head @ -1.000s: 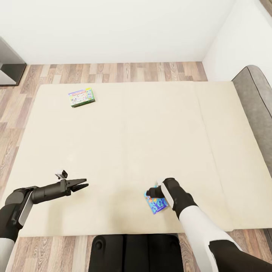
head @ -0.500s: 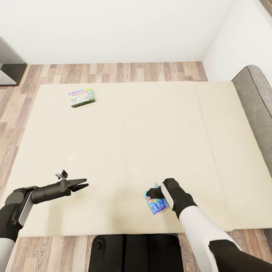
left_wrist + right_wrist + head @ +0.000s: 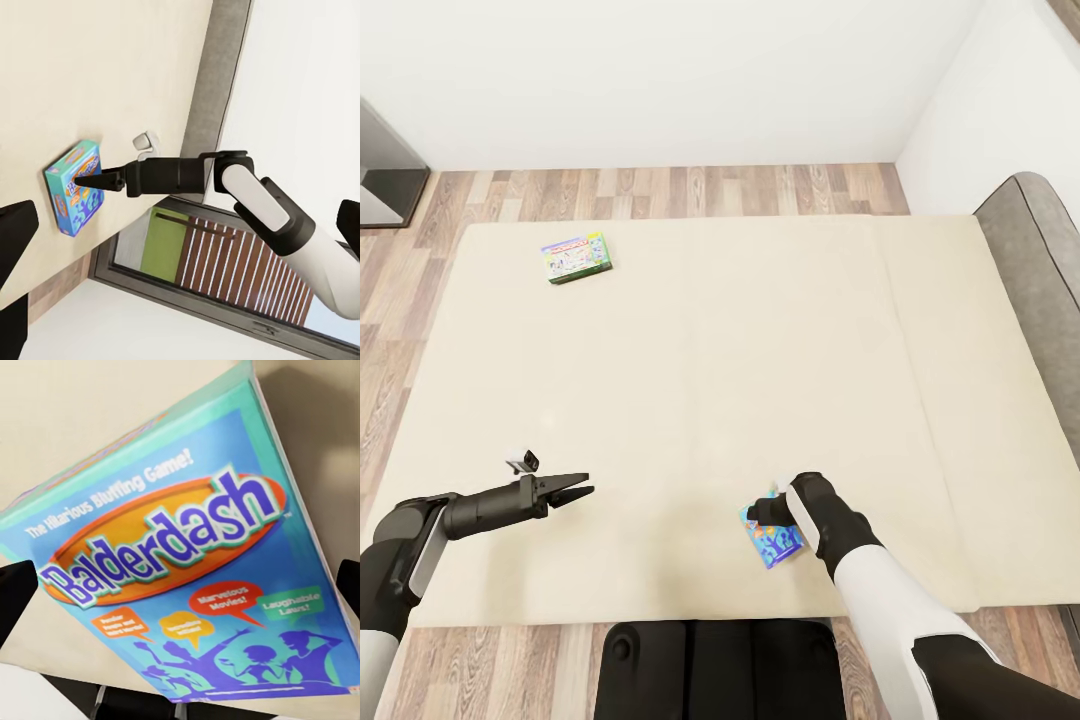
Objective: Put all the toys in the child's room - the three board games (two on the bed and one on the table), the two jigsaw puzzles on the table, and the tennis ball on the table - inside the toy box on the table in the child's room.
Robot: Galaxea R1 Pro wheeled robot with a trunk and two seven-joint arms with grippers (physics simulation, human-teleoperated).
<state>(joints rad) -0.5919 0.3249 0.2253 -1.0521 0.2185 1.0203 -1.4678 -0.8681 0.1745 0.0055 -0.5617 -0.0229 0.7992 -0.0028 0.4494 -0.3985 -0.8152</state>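
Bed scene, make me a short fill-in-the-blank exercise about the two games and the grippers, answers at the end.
1. The title printed on the blue game is ______.
2. The green-bordered game lies flat on the ______.
3. The right gripper is at the ______ game.
4. The left gripper holds ______.

Answers: Balderdash; bed; blue; nothing
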